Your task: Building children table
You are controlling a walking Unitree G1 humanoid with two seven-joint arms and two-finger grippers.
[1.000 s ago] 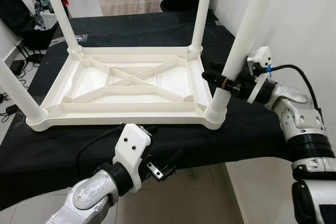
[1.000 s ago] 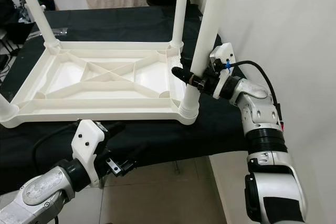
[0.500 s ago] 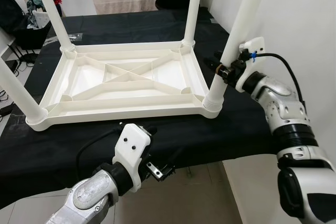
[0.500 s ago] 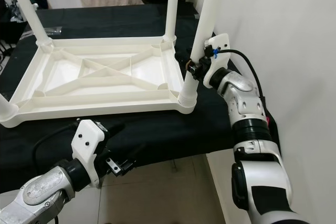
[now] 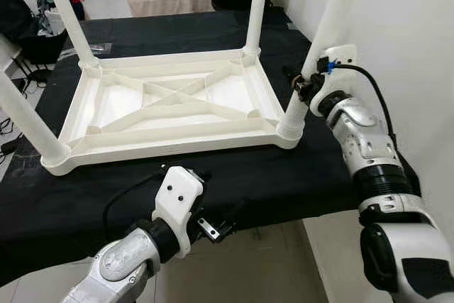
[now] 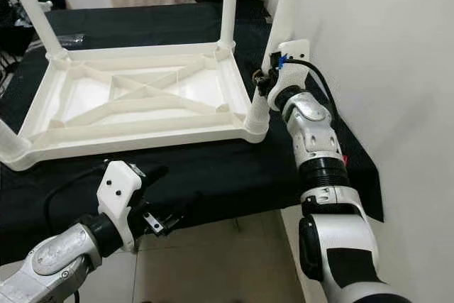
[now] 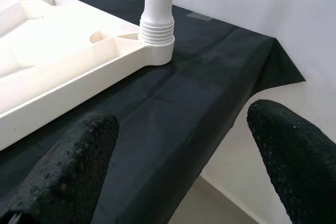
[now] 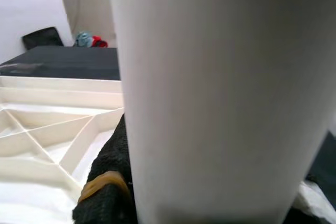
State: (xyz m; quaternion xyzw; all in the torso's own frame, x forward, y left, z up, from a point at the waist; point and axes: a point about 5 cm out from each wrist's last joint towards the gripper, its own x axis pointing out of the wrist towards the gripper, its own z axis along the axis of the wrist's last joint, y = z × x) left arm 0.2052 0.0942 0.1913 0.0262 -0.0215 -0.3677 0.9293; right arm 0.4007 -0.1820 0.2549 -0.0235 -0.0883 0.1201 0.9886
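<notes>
On the black-clothed worktop [image 5: 298, 175], seen from the left eye, a white plastic children's table [image 5: 170, 108] lies upside down, four legs pointing up. The right gripper [image 5: 303, 90] is clamped on the near right leg [image 5: 319, 47] just above its ribbed socket. The left gripper [image 5: 213, 226] hovers above the worktop's front edge, off the table.

Left wrist view: two black fingers [image 7: 68, 166] stand wide apart with nothing between them, facing the ribbed socket [image 7: 156, 31] at the tabletop's corner.

Right wrist view: the white leg [image 8: 220, 93] is pressed against a black finger [image 8: 107, 187] with a yellowish band. No writing is readable anywhere.
</notes>
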